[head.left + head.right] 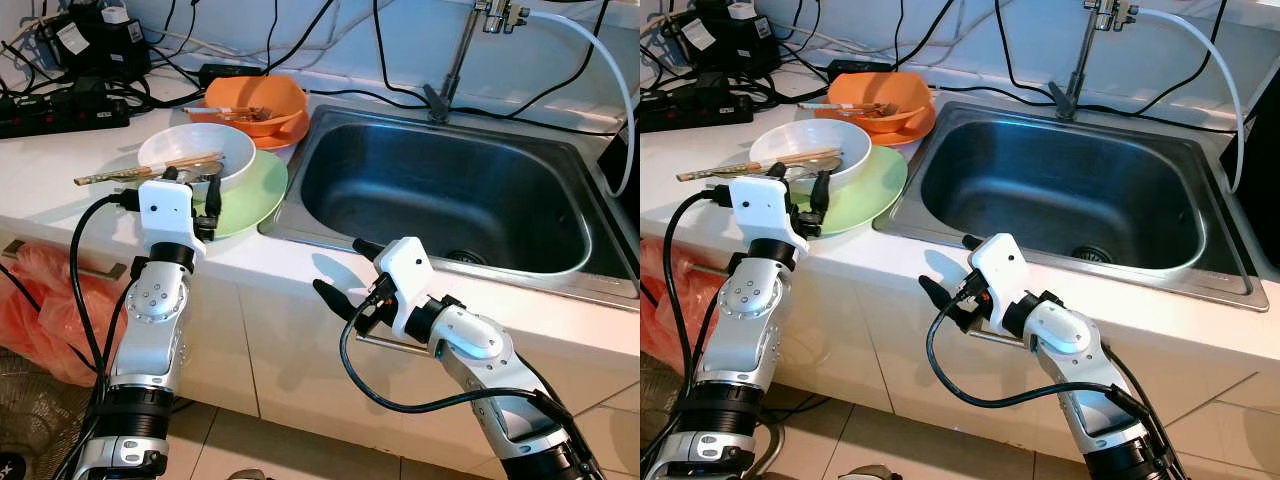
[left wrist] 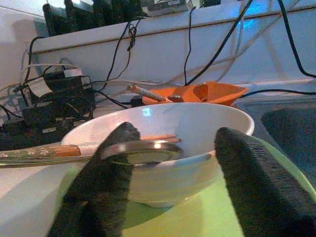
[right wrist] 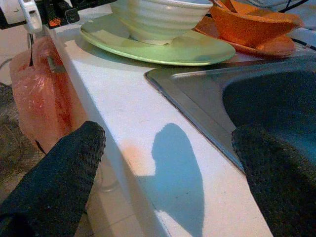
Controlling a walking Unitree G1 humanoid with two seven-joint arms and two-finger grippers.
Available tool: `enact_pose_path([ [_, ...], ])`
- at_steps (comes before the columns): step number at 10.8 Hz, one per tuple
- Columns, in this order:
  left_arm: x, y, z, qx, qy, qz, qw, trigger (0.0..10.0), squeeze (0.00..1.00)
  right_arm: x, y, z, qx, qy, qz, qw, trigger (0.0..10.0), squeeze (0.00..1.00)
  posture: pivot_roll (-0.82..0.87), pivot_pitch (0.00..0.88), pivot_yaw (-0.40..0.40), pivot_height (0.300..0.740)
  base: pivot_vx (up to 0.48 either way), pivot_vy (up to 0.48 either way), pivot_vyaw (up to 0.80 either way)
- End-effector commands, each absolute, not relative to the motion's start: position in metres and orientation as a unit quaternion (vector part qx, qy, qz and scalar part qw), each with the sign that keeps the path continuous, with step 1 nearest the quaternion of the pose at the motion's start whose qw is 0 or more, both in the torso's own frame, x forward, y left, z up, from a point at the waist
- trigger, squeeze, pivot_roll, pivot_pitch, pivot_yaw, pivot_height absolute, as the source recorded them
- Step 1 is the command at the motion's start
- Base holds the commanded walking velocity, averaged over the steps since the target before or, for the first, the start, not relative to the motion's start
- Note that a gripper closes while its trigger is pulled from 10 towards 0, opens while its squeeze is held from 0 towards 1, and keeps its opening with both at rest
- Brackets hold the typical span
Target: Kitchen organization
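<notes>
A white bowl (image 1: 205,150) stands on a green plate (image 1: 250,195) at the counter's front, left of the steel sink (image 1: 450,190). Chopsticks (image 1: 140,172) and a metal spoon (image 2: 143,148) lie across the bowl. Behind it an orange bowl (image 1: 258,100) with utensils rests on an orange plate. My left gripper (image 1: 192,183) is open at the near rim of the white bowl, one finger on each side of the spoon's end. My right gripper (image 1: 345,270) is open and empty at the counter's front edge, by the sink's near left corner.
Power strips and tangled black cables (image 1: 60,110) crowd the back left of the counter. A faucet (image 1: 455,60) and white hose (image 1: 600,50) stand behind the sink. An orange plastic bag (image 1: 40,300) hangs below the counter beside a drawer handle (image 1: 60,262).
</notes>
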State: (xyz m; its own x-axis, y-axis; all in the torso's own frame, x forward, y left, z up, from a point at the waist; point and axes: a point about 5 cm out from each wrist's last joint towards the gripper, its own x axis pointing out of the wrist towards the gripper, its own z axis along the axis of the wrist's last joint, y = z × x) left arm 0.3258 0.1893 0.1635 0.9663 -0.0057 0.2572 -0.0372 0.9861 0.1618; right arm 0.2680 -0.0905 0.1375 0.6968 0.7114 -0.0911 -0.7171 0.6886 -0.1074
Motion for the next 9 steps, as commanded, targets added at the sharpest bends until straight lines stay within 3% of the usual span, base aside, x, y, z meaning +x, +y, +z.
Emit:
enact_pose_path([
  [1,0.3289,0.1864,0.1638,0.083,-0.126,-0.001,0.989,1.2,0.00,0.2671,-0.0921,0.1380,-0.070,0.020,0.387,0.919,10.0,0.00,0.09,0.000,-0.014,0.740,0.000,0.000,0.00],
  [2,0.3287,0.1869,0.1632,0.082,-0.126,-0.002,0.989,0.0,0.00,0.2675,-0.0923,0.1381,-0.070,0.020,0.386,0.920,10.0,0.00,0.09,0.000,-0.019,0.740,0.000,0.000,0.00],
  [9,0.3305,0.1872,0.1645,0.073,-0.124,-0.011,0.990,0.0,0.00,0.2695,-0.0944,0.1389,-0.072,0.018,0.375,0.924,10.0,0.00,0.09,0.000,-0.020,0.740,0.000,0.000,0.00],
])
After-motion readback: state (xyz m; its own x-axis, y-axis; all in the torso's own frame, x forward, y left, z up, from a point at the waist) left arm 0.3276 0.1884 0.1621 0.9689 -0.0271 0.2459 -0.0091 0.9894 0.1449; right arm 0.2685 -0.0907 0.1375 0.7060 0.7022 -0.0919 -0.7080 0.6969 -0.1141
